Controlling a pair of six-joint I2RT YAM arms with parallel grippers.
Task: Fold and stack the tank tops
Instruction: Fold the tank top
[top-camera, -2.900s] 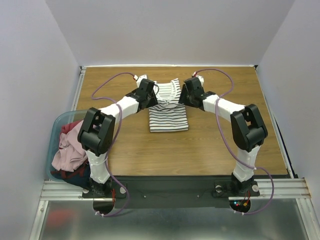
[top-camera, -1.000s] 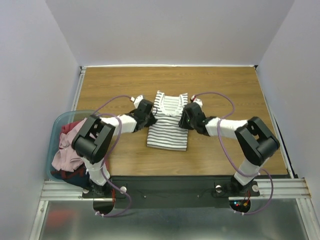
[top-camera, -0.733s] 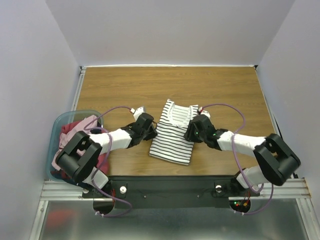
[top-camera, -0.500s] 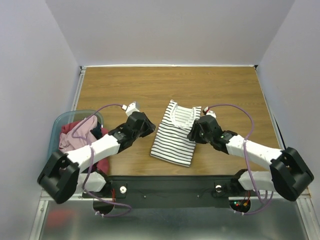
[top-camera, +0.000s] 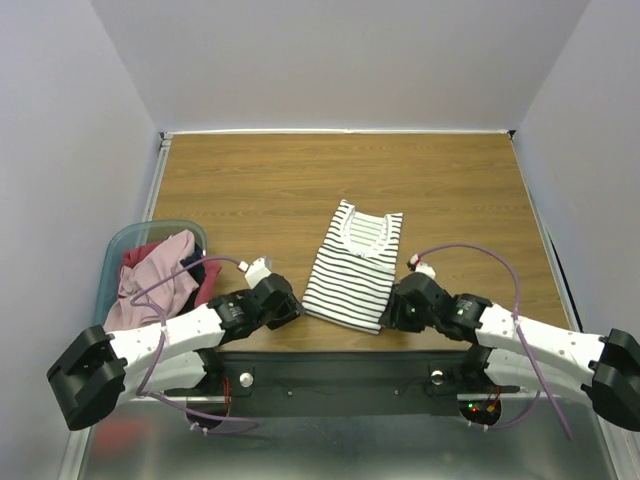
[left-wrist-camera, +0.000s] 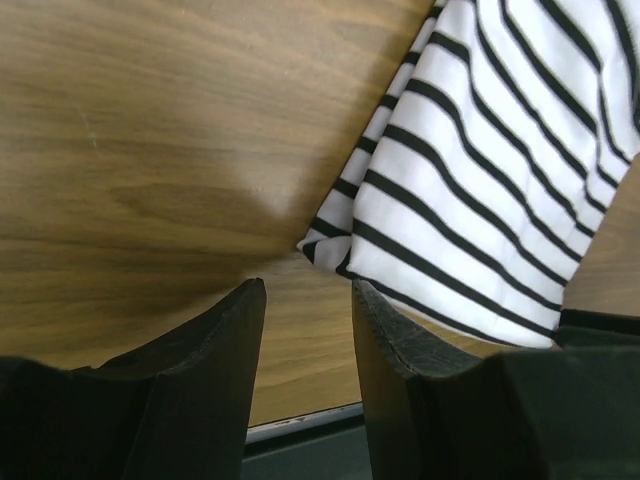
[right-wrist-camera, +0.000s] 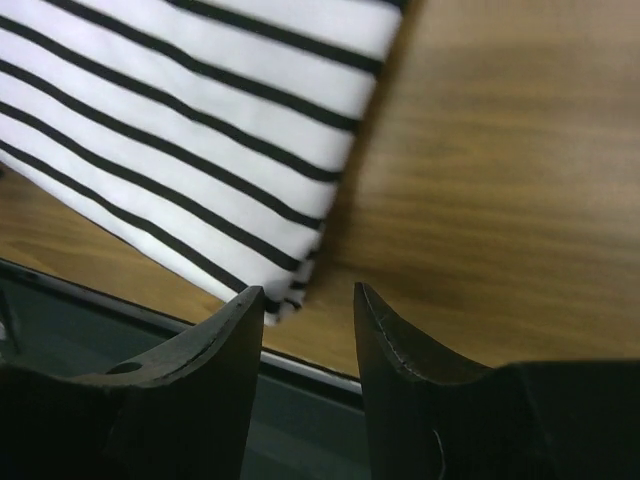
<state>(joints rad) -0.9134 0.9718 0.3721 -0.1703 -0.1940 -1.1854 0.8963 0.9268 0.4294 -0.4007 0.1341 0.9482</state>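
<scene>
The white tank top with thin black stripes lies spread flat on the wooden table, tilted, its hem near the front edge. It shows in the left wrist view and the right wrist view. My left gripper is open and empty just left of the hem's corner. My right gripper is open and empty just right of the hem's other corner. A dusty pink top lies on a dark red one in the tub.
The translucent light-blue plastic tub stands at the table's left front, holding the heap of tops. The table's front edge and a metal rail run just below both grippers. Purple cables loop from each arm.
Both grippers have let go of the striped top and pulled back toward the front edge. The top has been dragged nearer and now lies tilted.
</scene>
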